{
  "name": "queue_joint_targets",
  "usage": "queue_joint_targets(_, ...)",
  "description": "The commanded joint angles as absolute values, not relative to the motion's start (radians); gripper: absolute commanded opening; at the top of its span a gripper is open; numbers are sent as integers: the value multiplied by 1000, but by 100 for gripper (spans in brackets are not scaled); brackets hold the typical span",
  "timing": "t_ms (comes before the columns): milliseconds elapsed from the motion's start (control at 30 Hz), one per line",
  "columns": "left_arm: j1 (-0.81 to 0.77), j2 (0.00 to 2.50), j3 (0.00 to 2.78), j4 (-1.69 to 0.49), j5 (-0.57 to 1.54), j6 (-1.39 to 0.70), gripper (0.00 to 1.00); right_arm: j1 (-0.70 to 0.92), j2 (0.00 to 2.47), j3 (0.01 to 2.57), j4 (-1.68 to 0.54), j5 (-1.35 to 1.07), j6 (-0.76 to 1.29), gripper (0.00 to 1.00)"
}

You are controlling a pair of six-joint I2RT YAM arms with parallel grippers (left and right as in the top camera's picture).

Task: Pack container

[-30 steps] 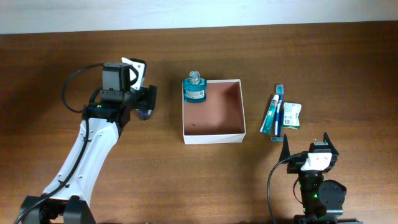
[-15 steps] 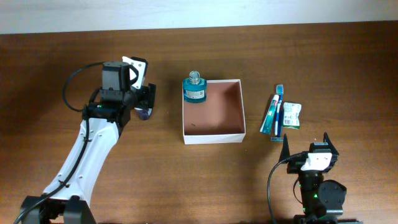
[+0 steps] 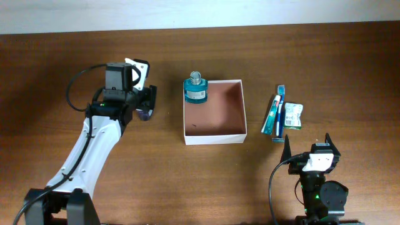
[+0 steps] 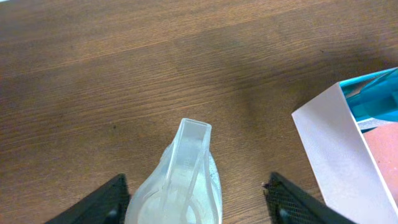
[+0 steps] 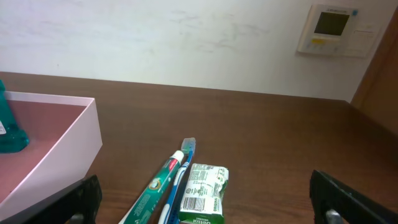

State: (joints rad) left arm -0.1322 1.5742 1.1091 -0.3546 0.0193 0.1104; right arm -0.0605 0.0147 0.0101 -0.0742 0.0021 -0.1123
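The container (image 3: 214, 134) is a square white-walled box with a reddish-brown inside, at mid-table; it also shows in the left wrist view (image 4: 336, 149) and the right wrist view (image 5: 68, 143). A teal bottle (image 3: 195, 89) stands at its far left corner. My left gripper (image 3: 150, 103) is open just left of the container, its fingers either side of a translucent plastic item (image 4: 183, 174). My right gripper (image 3: 310, 145) is open and empty, near the front edge, in front of a toothpaste tube (image 5: 155, 193), a blue toothbrush (image 5: 180, 180) and a green packet (image 5: 205, 186).
The toothpaste (image 3: 273, 115), toothbrush (image 3: 280, 111) and green packet (image 3: 292, 115) lie side by side right of the container. The tabletop is dark brown wood. A white wall with a thermostat panel (image 5: 333, 28) stands beyond the table's far edge.
My left arm has shifted very slightly to the right. The right arm and the objects have not moved.
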Motion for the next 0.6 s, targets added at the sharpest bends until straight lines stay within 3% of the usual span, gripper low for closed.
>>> queue_joint_targets(0, -128, 1586, 1127, -353, 30, 118, 61, -66, 7, 6, -80, 0, -116, 98)
queue_joint_targets(567, -128, 1588, 1127, -356, -7, 117, 42, -66, 7, 6, -80, 0, -116, 98)
